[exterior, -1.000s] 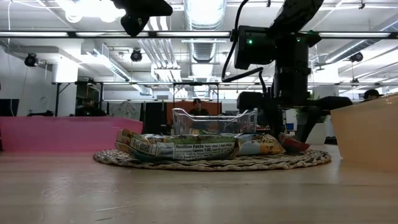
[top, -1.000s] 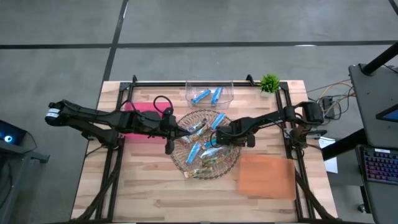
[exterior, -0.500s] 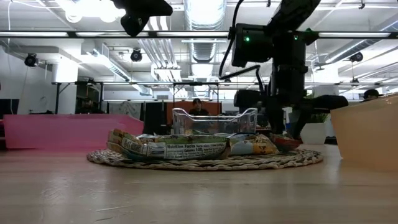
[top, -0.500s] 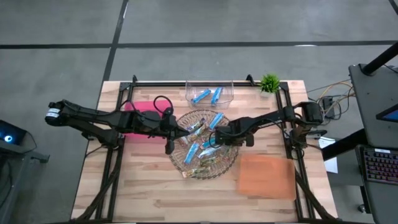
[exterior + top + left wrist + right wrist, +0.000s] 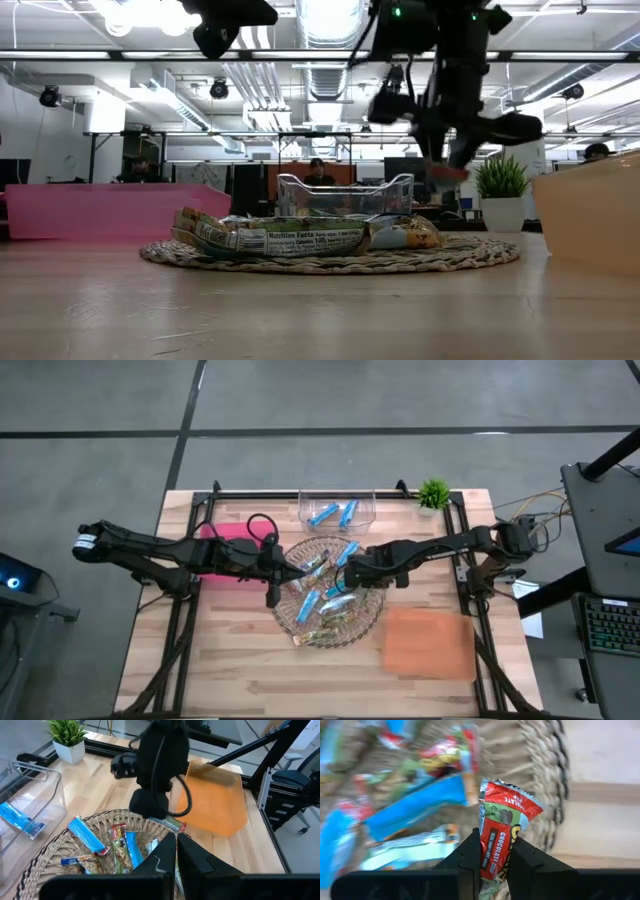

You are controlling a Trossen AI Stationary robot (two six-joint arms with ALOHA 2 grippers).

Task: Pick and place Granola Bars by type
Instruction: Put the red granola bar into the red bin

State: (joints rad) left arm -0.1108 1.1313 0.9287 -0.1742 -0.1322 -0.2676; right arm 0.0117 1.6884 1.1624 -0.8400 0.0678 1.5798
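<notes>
A round wicker tray [image 5: 372,622] holds a heap of granola bars [image 5: 322,603] in blue, silvery and brownish-green wrappers. My right gripper [image 5: 350,576] hangs above the tray's right part, shut on one bar with a green wrapper and a red end [image 5: 504,812]. That bar also shows under the gripper [image 5: 170,824]. My left gripper [image 5: 176,851] is shut with nothing in it, and it hovers over the tray's left edge [image 5: 292,572]. My right gripper pinches the bar between its two fingers [image 5: 470,851], on the red part of the wrapper [image 5: 493,851]. The fingers come from above, pointing down. The red end [image 5: 447,172] sticks out past the fingertips. The bar is lifted clear of the tray and the heap.
At the far edge stands a clear bin [image 5: 337,510] holding two blue bars. A pink bin [image 5: 228,553] is left of the tray and an orange bin [image 5: 428,642] is near right. A small potted plant [image 5: 433,492] stands at the far right.
My right gripper has risen from the heap on the tray, taking the red-ended bar up with it. The bar was low among the others and now hangs clear above the tray.
</notes>
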